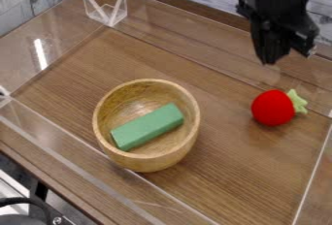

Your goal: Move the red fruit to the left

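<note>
The red fruit (271, 108), a small round strawberry with a light-green cap on its right side, lies on the wooden table at the right. My black gripper (274, 58) hangs above and behind it, clear of it, with nothing between its fingers. The fingers stand slightly apart. Nothing touches the fruit.
A wooden bowl (105, 106) sits left of centre and holds a green rectangular block (147, 127). Clear acrylic walls (39, 49) ring the table, with a low one along the front edge. A clear plastic bracket (105, 8) stands at the back left.
</note>
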You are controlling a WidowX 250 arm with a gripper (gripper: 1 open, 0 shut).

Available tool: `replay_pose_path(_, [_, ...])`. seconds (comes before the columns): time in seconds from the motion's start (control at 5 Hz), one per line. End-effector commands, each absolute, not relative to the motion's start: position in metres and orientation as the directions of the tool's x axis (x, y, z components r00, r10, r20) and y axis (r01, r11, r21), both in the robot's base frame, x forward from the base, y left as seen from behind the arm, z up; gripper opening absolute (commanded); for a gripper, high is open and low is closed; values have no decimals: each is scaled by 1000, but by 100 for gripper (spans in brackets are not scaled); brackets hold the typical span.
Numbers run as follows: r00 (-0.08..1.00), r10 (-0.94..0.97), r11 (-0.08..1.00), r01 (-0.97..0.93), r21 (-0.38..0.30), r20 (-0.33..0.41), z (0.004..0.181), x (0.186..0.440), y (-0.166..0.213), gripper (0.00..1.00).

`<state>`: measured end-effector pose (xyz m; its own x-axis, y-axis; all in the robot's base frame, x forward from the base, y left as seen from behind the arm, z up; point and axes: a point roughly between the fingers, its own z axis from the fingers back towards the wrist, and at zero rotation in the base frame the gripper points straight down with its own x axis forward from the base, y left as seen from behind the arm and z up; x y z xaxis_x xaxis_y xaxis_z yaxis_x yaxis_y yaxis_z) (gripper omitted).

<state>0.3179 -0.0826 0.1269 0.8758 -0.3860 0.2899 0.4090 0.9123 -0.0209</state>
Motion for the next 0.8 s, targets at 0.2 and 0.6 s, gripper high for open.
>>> replay_pose_path(0.2, [856, -418, 894, 447, -32, 304, 100, 318, -104, 100])
replay_pose_path(0.6, [877, -393, 907, 419, -41, 278, 68, 328, -105, 0])
